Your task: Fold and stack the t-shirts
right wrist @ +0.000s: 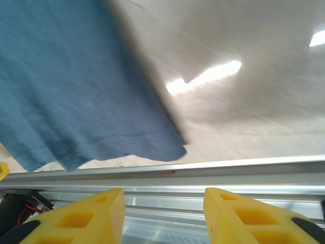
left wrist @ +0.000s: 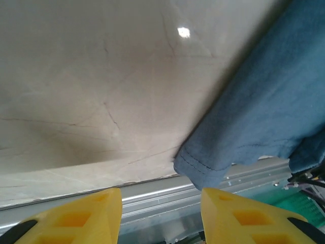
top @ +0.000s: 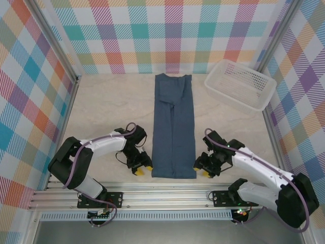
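Note:
A dark denim-blue t-shirt (top: 173, 127) lies folded into a long narrow strip down the middle of the table, its near hem by the front edge. My left gripper (top: 142, 169) sits just left of the strip's near left corner, open and holding nothing. In the left wrist view the hem corner of the t-shirt (left wrist: 264, 101) lies beyond the right yellow finger, with the left gripper (left wrist: 162, 203) over the metal rail. My right gripper (top: 205, 170) is just right of the near right corner, also open. The right wrist view has the t-shirt (right wrist: 66, 86) ahead to the left of the right gripper (right wrist: 164, 203).
A white mesh basket (top: 239, 84) stands at the back right, tilted slightly. The aluminium rail (top: 162, 195) runs along the table's front edge right below both grippers. Plaid walls enclose the table on three sides.

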Controlling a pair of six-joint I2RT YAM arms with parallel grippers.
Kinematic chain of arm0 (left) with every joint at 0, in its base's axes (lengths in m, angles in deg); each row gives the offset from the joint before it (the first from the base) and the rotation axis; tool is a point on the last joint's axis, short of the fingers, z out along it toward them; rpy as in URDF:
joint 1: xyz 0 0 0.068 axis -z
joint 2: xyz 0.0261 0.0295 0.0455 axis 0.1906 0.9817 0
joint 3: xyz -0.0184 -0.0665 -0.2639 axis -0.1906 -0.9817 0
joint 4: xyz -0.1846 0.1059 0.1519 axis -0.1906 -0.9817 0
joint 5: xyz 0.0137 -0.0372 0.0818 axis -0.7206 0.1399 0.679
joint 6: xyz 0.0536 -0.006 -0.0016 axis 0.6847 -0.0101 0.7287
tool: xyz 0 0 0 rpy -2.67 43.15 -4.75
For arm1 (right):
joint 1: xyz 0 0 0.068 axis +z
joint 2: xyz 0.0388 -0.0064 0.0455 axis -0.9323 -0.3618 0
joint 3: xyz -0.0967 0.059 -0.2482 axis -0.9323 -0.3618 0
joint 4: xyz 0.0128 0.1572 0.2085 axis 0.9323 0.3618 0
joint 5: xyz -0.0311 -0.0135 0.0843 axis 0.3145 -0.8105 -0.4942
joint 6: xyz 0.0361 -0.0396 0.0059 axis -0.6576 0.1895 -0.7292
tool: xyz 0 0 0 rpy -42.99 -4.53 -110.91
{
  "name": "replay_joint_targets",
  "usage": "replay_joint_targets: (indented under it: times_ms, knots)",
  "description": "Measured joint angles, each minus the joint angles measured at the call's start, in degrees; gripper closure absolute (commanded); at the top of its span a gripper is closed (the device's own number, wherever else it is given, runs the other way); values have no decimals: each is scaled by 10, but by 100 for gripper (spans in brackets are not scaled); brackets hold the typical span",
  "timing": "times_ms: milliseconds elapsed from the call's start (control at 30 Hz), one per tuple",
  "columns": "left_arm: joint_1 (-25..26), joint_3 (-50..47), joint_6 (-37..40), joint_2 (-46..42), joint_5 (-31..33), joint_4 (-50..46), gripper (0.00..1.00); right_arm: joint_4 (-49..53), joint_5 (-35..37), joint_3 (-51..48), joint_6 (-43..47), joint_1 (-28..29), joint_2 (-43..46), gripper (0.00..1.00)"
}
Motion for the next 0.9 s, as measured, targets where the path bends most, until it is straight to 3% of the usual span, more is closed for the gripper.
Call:
replay_joint_targets:
  times_ms: [267,433,633,900]
  knots:
    - [73,-10,-65,-2,30,83,61,-43,-34,-46,-17,8,-22,56]
    - [100,-9,-99,23,55,114,75,-76,-46,-46,-11,9,-48,57]
    - [110,-4,-113,30,72,100,87,-107,-47,-46,-11,10,-76,60]
    - [112,11,-119,40,72,88,93,-142,-48,-46,-16,30,-126,65]
